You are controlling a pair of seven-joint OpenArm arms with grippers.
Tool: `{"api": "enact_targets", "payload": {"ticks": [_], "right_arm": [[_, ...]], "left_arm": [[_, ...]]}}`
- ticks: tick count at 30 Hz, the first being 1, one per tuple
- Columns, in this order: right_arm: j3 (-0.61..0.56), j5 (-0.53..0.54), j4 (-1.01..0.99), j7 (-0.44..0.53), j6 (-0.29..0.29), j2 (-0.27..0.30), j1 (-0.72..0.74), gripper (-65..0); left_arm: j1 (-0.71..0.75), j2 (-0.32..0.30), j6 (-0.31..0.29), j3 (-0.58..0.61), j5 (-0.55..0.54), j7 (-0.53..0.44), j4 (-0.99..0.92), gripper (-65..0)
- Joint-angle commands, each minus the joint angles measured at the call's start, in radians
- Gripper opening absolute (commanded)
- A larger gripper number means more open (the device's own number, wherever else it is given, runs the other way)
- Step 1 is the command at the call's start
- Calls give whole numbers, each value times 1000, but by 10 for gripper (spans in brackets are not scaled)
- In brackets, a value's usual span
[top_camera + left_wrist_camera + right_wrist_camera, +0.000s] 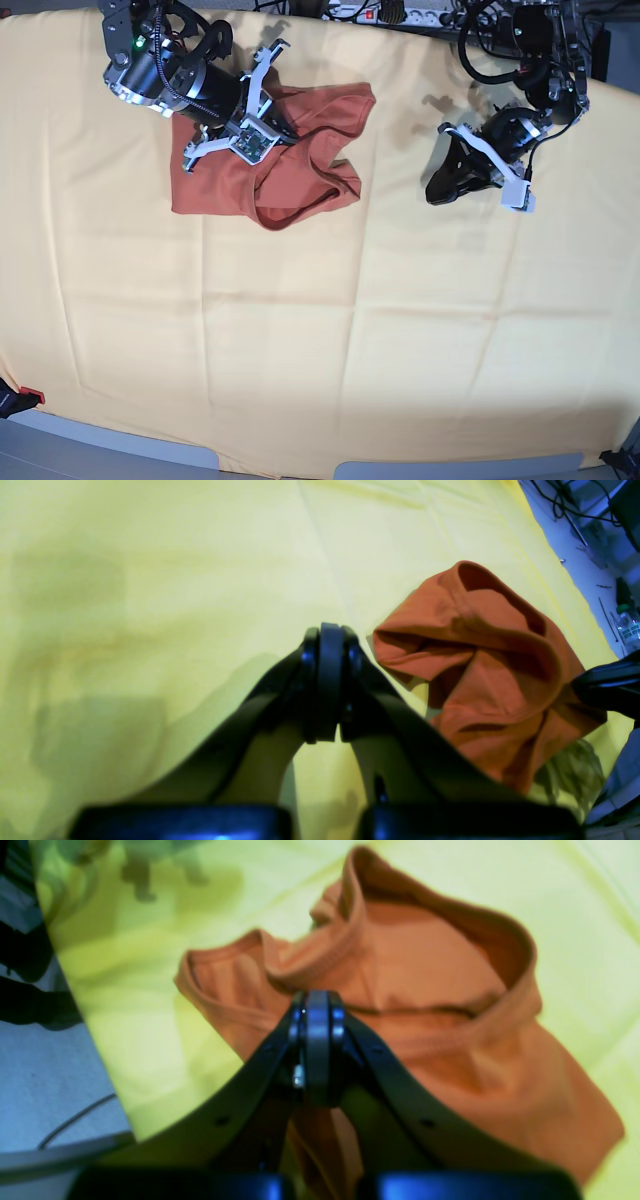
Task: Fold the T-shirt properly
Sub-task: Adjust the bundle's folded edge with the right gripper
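Fingers of the right gripper [318, 1002] are clenched over the T-shirt [215, 185], with no fabric visibly pinched; whether they press on it cannot be told. Beneath and around them the shirt lies bunched, its openings gaping, so they are probably placed there to work a fold or edge loose before any neat folding. Under it, the yellow cloth [300, 330] likely serves as a plain work surface. Farther right, the left gripper [327, 640] has its fingers closed on nothing, well apart from the shirt, perhaps waiting to help spread it.
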Motion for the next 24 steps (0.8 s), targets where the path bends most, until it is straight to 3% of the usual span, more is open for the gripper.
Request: {"api": "enact_targets", "payload": {"ticks": [1,6,10,20,24], "right_arm": [[2,9,-5,35,12,0,14,-650],[2,11,-119,50,13,0,74,-650],[-4,16,-176,90,47,-9,137,-650],[-98,9,-177,93,60,-135,245,-650],[-125,-37,-176,93,66,-155,299,-650]], "left_arm": [[-6,-8,-8,-6,-24,-26,16,-650],[-3,-8,-8,-6,-24,-26,16,-650],[2,-9,-8,-6,-24,-26,16,-650],[3,-9,-8,-6,-26,-26,16,-650],[3,-9,-8,-6,-27,-26,16,-650]]}}
